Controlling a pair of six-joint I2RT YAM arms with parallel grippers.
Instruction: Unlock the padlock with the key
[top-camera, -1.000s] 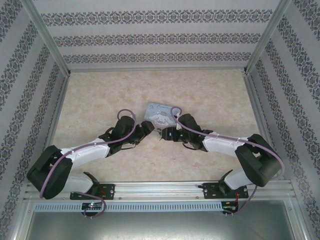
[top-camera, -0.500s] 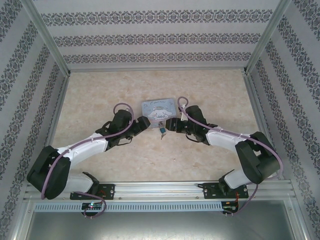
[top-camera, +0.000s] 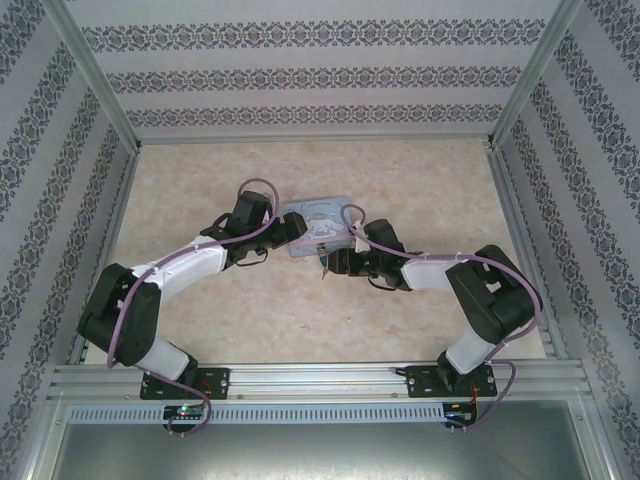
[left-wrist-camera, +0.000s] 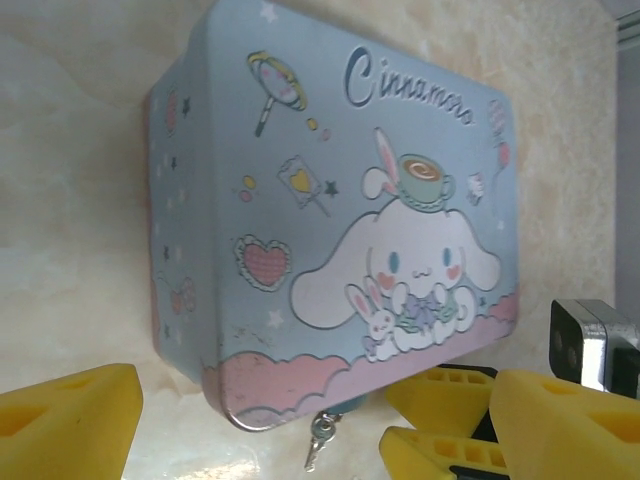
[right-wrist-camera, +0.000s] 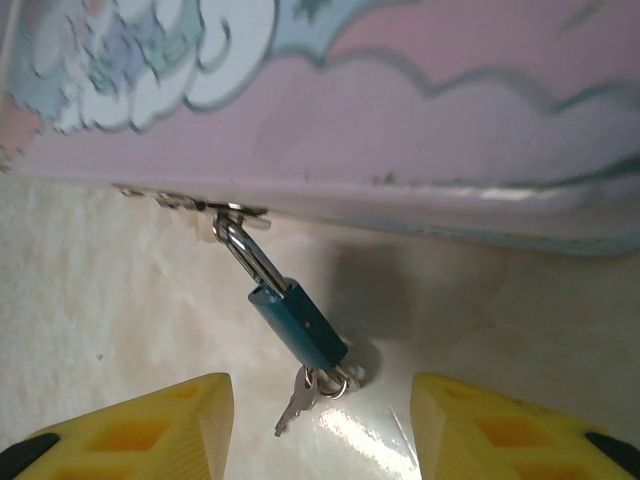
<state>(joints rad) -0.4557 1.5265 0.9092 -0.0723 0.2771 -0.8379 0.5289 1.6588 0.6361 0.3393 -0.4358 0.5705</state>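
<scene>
The desk carries the tin, which lies flat; I judge it light enough to slide if I push on it. My left pincer stands wide open above the tin's left side and holds nothing. My right pincer is partly open and also empty, with its fingers on both sides of the padlock, not touching it. The padlock hangs by its shackle from the clasp on the tin's front edge, and its body lies slanted on the desk, pointing away from the tin. It looks hard, smooth and light, so I expect it to swing easily; I would take it by the flat sides of the body. The key is at the padlock's end farthest from the tin, beside a small ring. It is thin and probably slippery, so best pinched at its head. Whether it sits in the keyhole, I cannot tell.
</scene>
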